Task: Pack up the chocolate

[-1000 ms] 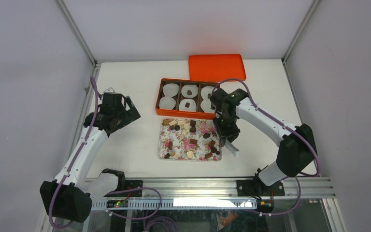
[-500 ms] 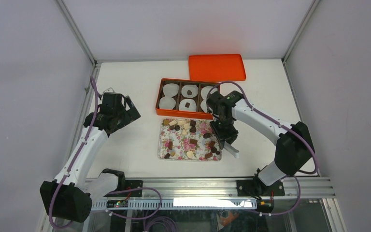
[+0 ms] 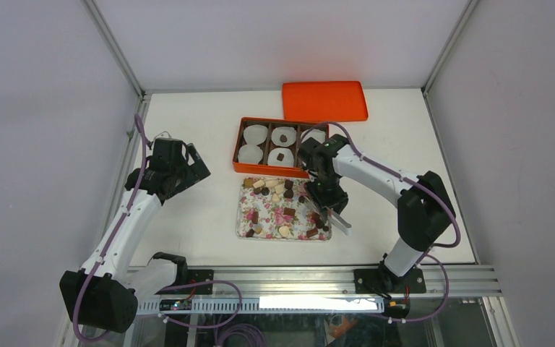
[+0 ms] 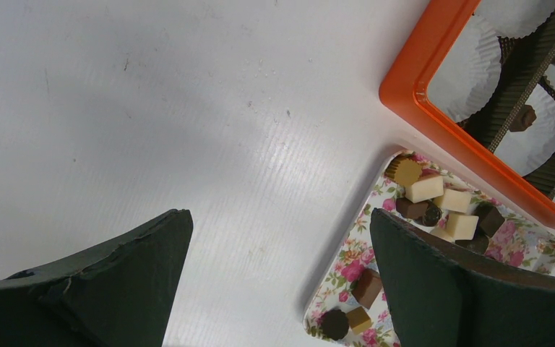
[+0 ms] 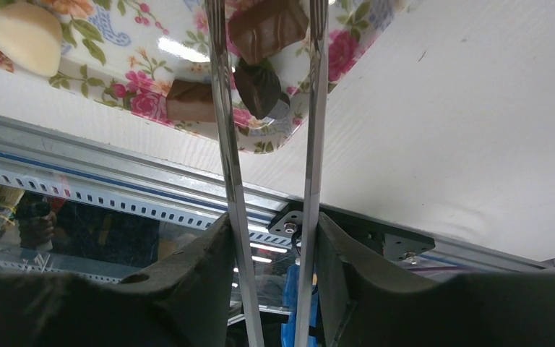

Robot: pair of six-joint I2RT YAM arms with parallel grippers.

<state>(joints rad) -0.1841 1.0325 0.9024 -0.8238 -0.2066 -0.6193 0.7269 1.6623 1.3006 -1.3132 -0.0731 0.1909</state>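
From above, the chocolate (image 3: 283, 202) lies loose on the flowered tray (image 3: 244, 234) at mid-frame. 2 pieces sit in the orange box (image 3: 235, 156) just above it. The right gripper (image 3: 331, 208), clamped on thin metal tongs (image 3: 340, 222), hangs over the tray's right edge.

Left wrist view: the left gripper (image 4: 278, 224) gapes wide over bare table (image 4: 152, 108), with the chocolate at lower right.

Right wrist view: the tongs' arms stand slightly apart, with 2 brown pieces between them at the top.
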